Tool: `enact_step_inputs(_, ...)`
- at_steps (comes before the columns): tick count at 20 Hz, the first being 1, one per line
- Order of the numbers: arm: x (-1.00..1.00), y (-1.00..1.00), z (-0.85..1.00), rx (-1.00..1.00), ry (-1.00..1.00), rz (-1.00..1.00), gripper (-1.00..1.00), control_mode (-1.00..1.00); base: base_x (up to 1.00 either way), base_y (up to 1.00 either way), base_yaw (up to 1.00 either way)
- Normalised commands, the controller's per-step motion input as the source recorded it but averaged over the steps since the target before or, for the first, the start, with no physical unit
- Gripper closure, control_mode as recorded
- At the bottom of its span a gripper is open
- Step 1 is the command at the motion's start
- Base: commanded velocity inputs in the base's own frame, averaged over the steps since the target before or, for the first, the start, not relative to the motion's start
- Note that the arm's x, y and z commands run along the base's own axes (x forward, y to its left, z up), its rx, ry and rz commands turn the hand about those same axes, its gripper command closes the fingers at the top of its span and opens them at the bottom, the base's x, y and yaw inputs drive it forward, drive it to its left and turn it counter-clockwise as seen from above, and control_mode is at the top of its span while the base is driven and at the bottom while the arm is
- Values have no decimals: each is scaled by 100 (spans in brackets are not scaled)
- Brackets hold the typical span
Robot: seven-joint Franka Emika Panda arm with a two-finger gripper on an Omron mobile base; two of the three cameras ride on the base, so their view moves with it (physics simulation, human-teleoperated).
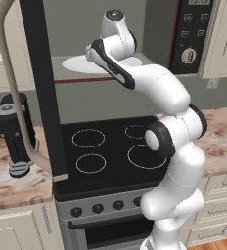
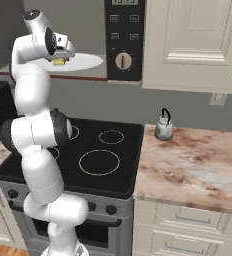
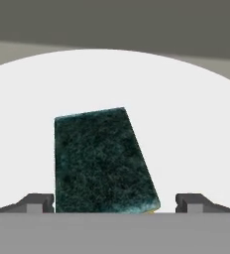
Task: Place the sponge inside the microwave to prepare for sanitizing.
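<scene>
The sponge [image 3: 103, 161] lies flat on the white round plate [image 3: 196, 129] inside the microwave [image 2: 123, 40], with its dark green scrub layer up. This layer looks rough and grainy, and a thin bit of yellow shows at its lower edge. In the right base view the sponge [image 2: 59, 61] appears as a small yellow block under the hand. The claw [image 3: 115, 202] is spread apart: its two dark fingertips [image 3: 37, 202] stand on each side of the sponge; the left one is just beside it, and the right one has a clear gap. It holds nothing.

The plate is smooth and wide, with free white surface on all sides of the sponge. Behind it there is the grey back wall of the cavity. The microwave door [image 1: 39, 88] is swung open to the left, a black slab with a curved beige handle [image 1: 10, 83]. The button panel with a round knob [image 2: 122, 60] is on the right side.

Below there is the black stove [image 2: 100, 157] with ring marks. On the marbled counter [image 2: 198, 165] stands a small kettle [image 2: 164, 127], well apart from the arm. A dark appliance [image 1: 15, 134] stands on the left counter.
</scene>
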Motion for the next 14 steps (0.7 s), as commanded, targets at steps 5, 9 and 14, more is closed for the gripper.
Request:
enact_step_inputs(5,-8,0,6,0,-7,0,-100,-100,0,0,0)
enact_step_inputs(9,-46,-8,22,7,-19,0,-100,-100,0,0,0)
enact_step_inputs(14,-70,-21,15,11,-26,0,-100,-100,0,0,0)
